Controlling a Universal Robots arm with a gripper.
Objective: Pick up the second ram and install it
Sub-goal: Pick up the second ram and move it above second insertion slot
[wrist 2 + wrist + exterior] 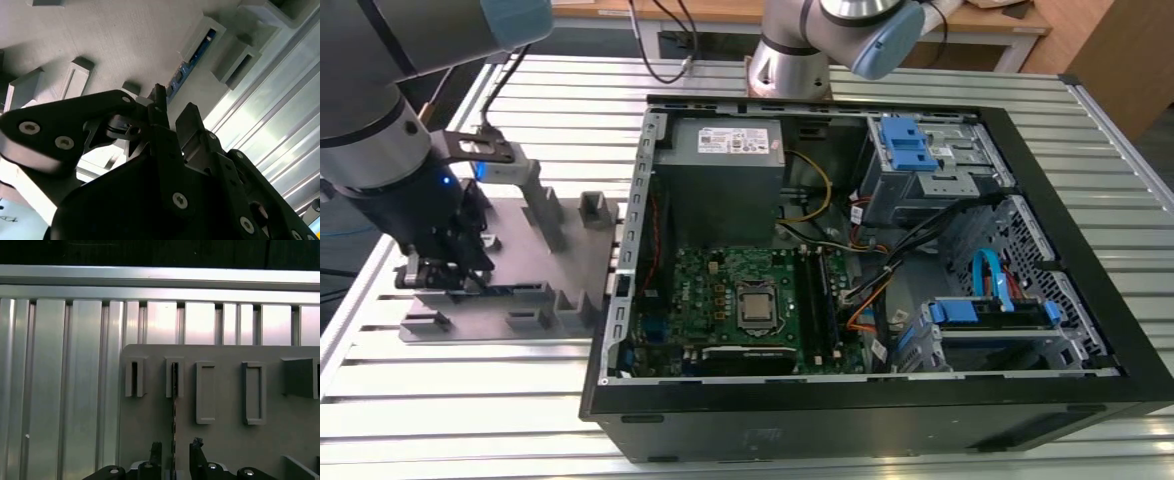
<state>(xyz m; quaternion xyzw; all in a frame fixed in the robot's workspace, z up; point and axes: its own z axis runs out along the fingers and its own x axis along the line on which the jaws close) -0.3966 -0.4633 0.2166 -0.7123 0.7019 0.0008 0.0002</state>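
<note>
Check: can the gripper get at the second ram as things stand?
Likely yes: the second ram stands on edge in the gray holder; the gripper straddles it, fingers open, with nothing between.

Your slatted metal table (467,400) carries an open computer case (827,425). In the exterior view, a grey fixture (534,235) lies at the case's nine o'clock.

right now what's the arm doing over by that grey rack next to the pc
The robot arm has its gripper lowered onto the grey holder plate, at the exterior view's left of the open computer case. The fingers are open and sit on either side of the memory stick, which stands on edge in a slot of the holder. The stick is not yet gripped or lifted, so it has not reached the motherboard.
</note>
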